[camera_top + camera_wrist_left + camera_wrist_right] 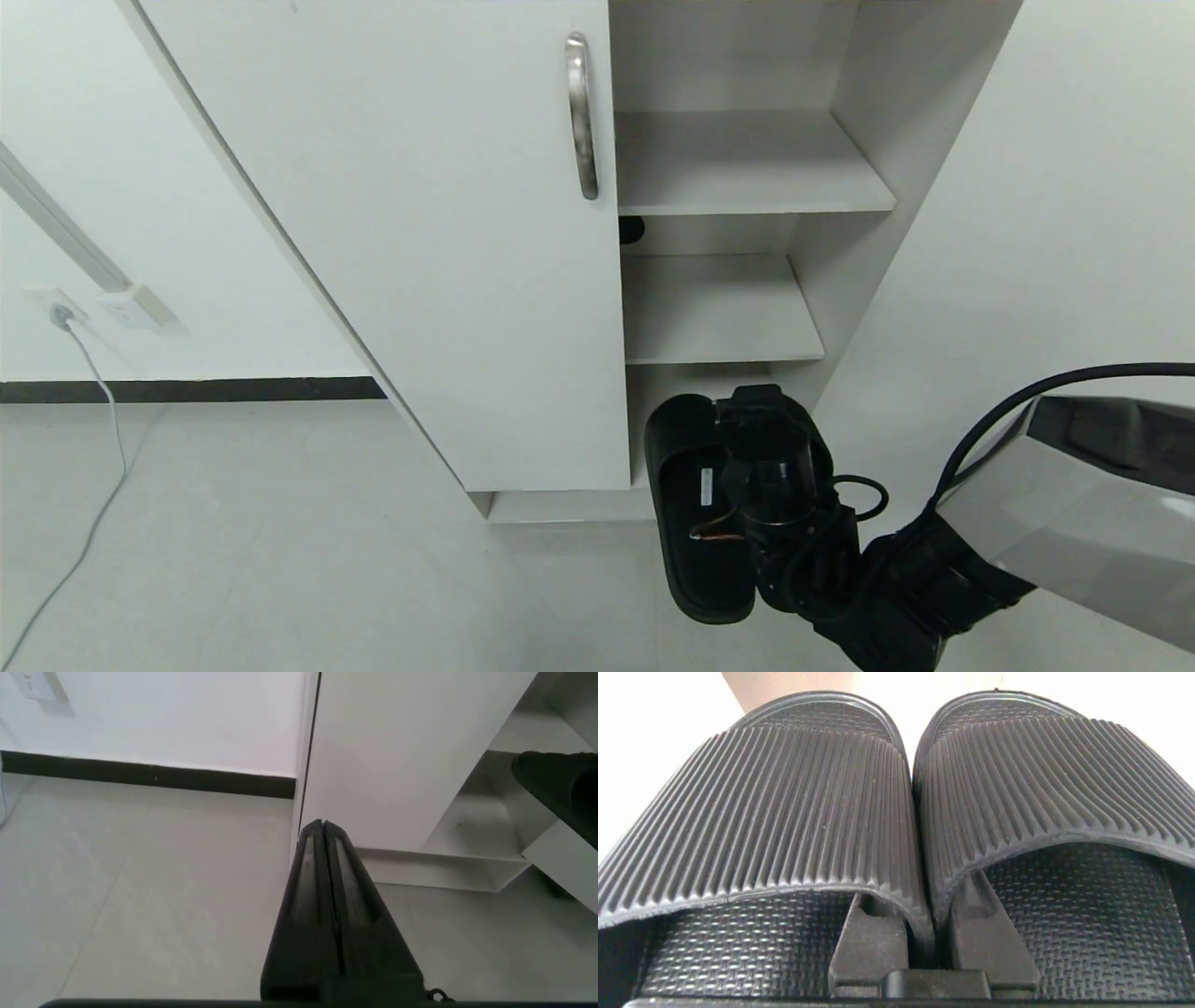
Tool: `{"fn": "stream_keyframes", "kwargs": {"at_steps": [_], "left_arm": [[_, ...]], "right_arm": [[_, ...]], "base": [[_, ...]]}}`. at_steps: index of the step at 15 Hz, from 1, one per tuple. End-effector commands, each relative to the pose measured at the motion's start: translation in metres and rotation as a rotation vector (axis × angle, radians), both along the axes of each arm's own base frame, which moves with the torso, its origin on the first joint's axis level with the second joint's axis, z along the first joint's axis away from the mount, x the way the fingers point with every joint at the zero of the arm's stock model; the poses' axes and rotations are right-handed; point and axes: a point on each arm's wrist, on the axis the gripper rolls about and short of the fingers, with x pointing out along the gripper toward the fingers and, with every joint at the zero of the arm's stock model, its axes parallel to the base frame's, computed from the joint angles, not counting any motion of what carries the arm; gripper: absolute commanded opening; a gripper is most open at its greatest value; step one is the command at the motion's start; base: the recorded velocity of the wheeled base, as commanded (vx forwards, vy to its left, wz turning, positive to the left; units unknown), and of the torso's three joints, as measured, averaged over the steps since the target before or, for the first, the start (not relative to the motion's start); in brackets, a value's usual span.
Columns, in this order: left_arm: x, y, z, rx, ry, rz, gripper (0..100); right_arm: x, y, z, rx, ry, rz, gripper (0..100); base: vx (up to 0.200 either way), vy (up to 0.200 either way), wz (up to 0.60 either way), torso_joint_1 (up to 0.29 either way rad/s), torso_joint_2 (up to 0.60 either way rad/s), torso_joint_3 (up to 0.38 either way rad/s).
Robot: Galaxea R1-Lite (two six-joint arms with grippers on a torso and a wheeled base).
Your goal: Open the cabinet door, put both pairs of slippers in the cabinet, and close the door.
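Head view: a white cabinet (920, 103) stands with its left door shut and its right door (420, 243) swung open to the right. The right arm comes in low from the right. Its right gripper (758, 431) carries a pair of black slippers (695, 523) side by side. Their long axis points into the cabinet, toes just at the mouth of the bottom compartment (681, 378), which lies straight ahead. This arm is the nearer one by far. A small dark object (632, 229) peeks from behind the left door on a higher shelf; I cannot tell what it is. A white label (707, 486) sits on one footbed, its print too small to read.

Left wrist view: the left gripper (324, 910) is pressed fully together and holds nothing. It hangs over the floor, beside the left door's hinge edge.

Right wrist view: the two fingers (868, 943) reach one into each slipper. They pinch the adjoining ribbed straps (920, 812) between them at a narrow spread.
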Motion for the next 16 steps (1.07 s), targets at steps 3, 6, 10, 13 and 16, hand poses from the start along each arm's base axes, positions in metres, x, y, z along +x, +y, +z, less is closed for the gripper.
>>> {"fn": "stream_keyframes", "kwargs": {"at_steps": [3,6,10,13,16], "left_arm": [[0.000,0.000,0.000,-0.001,0.001,0.001,0],[0.000,0.000,0.000,-0.011,0.000,0.002,0],[0.000,0.000,0.000,-0.012,-0.001,0.002,0],[0.000,0.000,0.000,-0.012,-0.001,0.001,0],[0.000,0.000,0.000,-0.012,-0.001,0.001,0]], "right_arm": [[0.012,-0.012,0.012,0.022,-0.092,-0.033,0],[0.005,-0.018,0.018,-0.030,-0.232,-0.012,0],[0.006,-0.018,0.015,-0.039,-0.259,-0.006,0],[0.008,-0.020,0.015,-0.036,-0.262,-0.011,0],[0.008,-0.020,0.016,-0.032,-0.265,-0.013,0]], "base": [[0.000,0.000,0.00,0.007,0.00,-0.186],[0.000,0.000,0.00,0.000,0.00,-0.044],[0.000,0.000,0.00,0.000,0.00,0.000],[0.000,0.000,0.00,0.000,0.00,0.000],[0.000,0.000,0.00,0.000,0.00,0.000]]}}
